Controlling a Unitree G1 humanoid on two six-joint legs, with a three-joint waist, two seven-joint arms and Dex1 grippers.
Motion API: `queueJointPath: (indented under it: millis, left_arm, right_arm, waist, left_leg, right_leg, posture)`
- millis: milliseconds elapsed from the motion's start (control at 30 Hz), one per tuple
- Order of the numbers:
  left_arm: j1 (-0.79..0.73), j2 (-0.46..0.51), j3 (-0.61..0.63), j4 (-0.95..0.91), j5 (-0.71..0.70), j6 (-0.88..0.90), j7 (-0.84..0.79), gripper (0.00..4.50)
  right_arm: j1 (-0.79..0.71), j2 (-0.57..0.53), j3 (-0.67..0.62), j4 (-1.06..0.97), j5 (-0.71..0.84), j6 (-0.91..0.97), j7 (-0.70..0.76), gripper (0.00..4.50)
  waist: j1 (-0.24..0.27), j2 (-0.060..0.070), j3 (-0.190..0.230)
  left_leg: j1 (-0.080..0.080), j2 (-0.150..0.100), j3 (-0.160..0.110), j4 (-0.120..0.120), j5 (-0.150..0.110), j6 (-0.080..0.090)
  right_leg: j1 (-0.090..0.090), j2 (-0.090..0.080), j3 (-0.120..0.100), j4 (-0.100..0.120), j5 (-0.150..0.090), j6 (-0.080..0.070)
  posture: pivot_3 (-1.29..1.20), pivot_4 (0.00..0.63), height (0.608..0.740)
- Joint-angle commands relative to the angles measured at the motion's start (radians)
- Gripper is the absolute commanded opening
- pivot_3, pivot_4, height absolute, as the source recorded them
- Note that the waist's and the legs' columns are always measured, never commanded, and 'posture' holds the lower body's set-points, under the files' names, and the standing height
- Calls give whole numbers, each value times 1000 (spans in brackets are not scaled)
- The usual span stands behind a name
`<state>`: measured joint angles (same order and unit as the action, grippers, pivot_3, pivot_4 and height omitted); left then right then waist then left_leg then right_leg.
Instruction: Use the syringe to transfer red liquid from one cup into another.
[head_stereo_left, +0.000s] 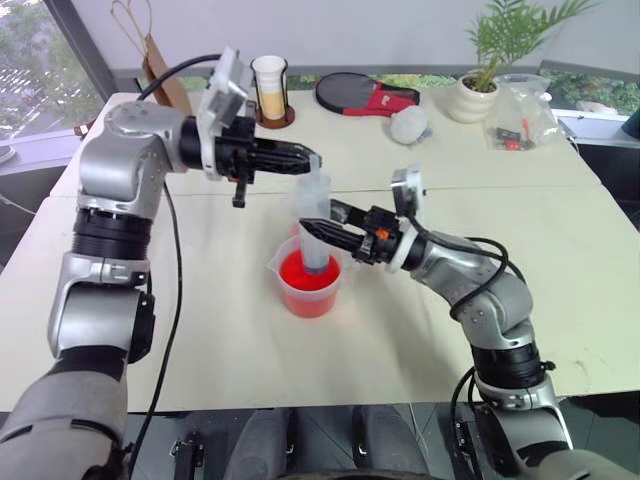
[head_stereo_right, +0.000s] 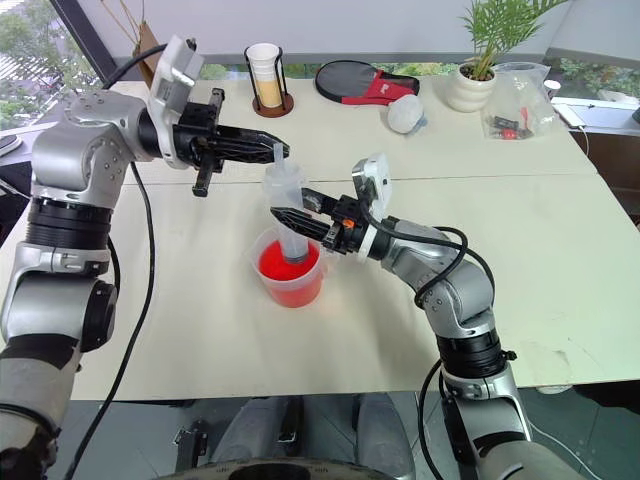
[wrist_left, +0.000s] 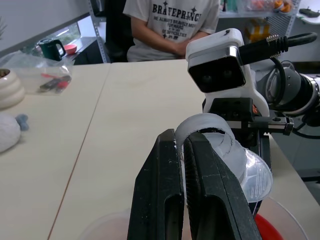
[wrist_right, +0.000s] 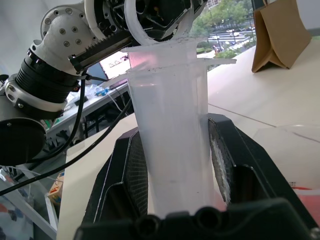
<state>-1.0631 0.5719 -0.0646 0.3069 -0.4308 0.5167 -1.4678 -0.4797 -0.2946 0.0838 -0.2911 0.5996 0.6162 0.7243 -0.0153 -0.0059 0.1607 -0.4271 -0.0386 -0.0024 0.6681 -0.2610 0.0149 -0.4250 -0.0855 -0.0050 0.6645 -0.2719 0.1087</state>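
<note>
- The syringe (head_stereo_left: 318, 225) stands upright at the centre of the frame, its lower end down inside the wide clear cup (head_stereo_left: 309, 282), which holds the red liquid (head_stereo_left: 306, 272).
- The right gripper (head_stereo_left: 322, 232) reaches in from the right and is clamped on the syringe barrel; in the right wrist view its 2 black fingers (wrist_right: 125, 172) press the clear barrel (wrist_right: 172, 145) from both sides.
- The left gripper (head_stereo_left: 308, 160) comes in from the upper left, level with the top of the syringe. In the left wrist view its 2 fingers (wrist_left: 165, 195) are pressed together, with a thin white plastic part of the plunger top (wrist_left: 207, 132) between their tips.
- The cup sits on the pale table (head_stereo_left: 250, 340), just below centre.
- A smaller clear cup can be made out faintly behind the syringe.
</note>
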Motion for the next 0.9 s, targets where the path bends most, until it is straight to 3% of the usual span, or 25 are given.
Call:
queueJointPath:
  millis: [33,400,900]
  left_arm:
    - [-26,-1,43,-45,-47,21,23,46]
    - [-118,-14,95,11,-97,41,68,46]
    - [-130,-18,105,17,-129,66,72,46]
  right_arm:
    - [4,1,24,-30,-10,-29,16,1396]
    - [16,-1,51,-17,-17,-55,21,1396]
    - [25,-9,63,-1,-31,-73,29,1396]
  waist:
    - [0,0,0]
    - [1,0,0]
    - [0,0,0]
  left_leg:
    - [0,0,0,0,0,0]
    - [0,0,0,0,0,0]
    - [0,0,0,0,0,0]
  right_leg:
    - [0,0,0,0,0,0]
    - [0,0,0,0,0,0]
    - [0,0,0,0,0,0]
  posture:
    - [0,150,740]
    - [0,150,740]
    - [0,150,740]
